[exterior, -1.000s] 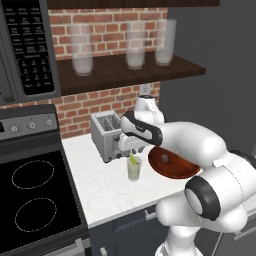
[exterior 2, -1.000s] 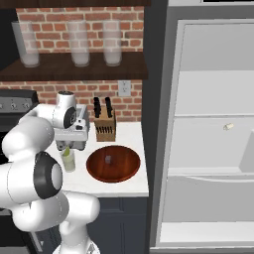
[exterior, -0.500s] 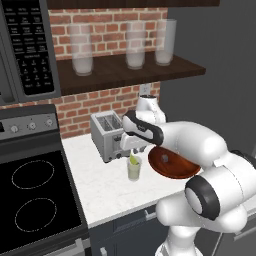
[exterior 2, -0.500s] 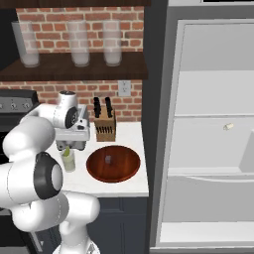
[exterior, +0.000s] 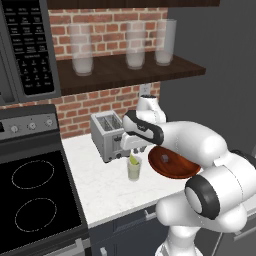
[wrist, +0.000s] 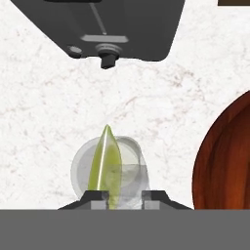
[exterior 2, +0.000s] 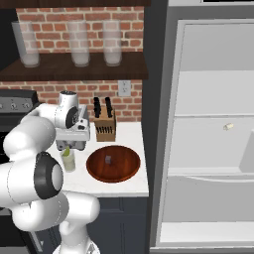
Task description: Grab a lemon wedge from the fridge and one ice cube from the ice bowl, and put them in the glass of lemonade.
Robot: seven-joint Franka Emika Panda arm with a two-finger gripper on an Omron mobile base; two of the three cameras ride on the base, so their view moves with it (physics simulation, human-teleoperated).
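White speckled stone counter (exterior: 105, 185) below brick wall. Small clear tumbler of pale lemonade (exterior: 133, 170): before silver toaster (exterior: 106, 135). Two-finger gripper (wrist: 125, 196): pinched on tiny clear ice cube (wrist: 104, 165), directly above tumbler. Risk: ice cube catches rim on release, tips onto counter.

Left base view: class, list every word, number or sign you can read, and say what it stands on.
Microwave panel: rows of white button labels, too small and blurred to read.
Stove control panel: marks around the knobs, unreadable.
No other text can be seen.
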